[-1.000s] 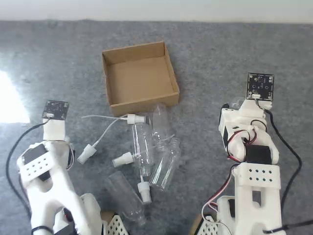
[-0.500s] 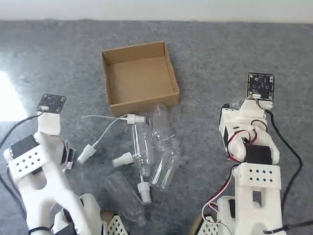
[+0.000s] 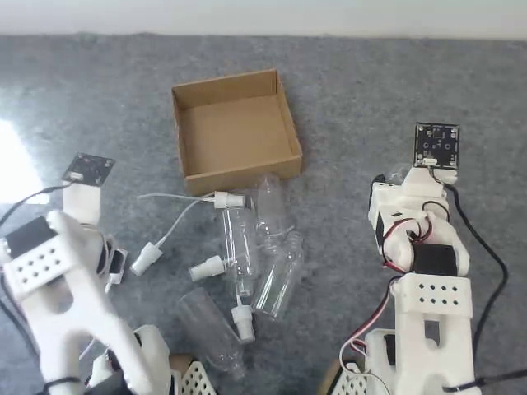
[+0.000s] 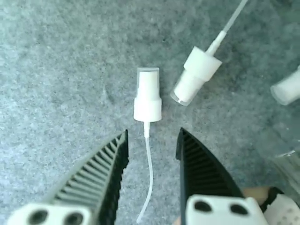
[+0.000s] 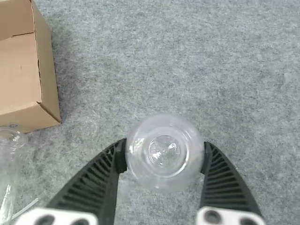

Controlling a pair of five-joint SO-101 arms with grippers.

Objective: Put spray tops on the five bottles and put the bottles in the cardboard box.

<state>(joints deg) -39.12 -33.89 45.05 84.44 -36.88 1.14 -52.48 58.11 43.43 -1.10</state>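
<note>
The loose spray top (image 4: 147,101) lies flat on the mat, on the near side of the cardboard box (image 3: 236,132) and out past its left corner. The left gripper (image 4: 153,136) now hangs right over it, fingers part open to either side of its thin dip tube and touching nothing. Over the last second the left arm has risen a little and turned, staying over this top. That suggests the first pick of a top is about to start, and no bottle is in the box yet. A second spray top (image 4: 194,77) lies just beside the first. The right arm has not stirred: to the right of the box the right gripper (image 5: 162,146) holds a clear bottle (image 5: 164,154), fingers closed on its sides. Four more bottles (image 3: 280,276) lie heaped just in front of the box with three tops among them. Beneath is a grey speckled mat (image 3: 370,74); beyond the box runs a pale wall (image 3: 263,15), and a patch of glare (image 3: 15,169) lies to the box's left
</note>
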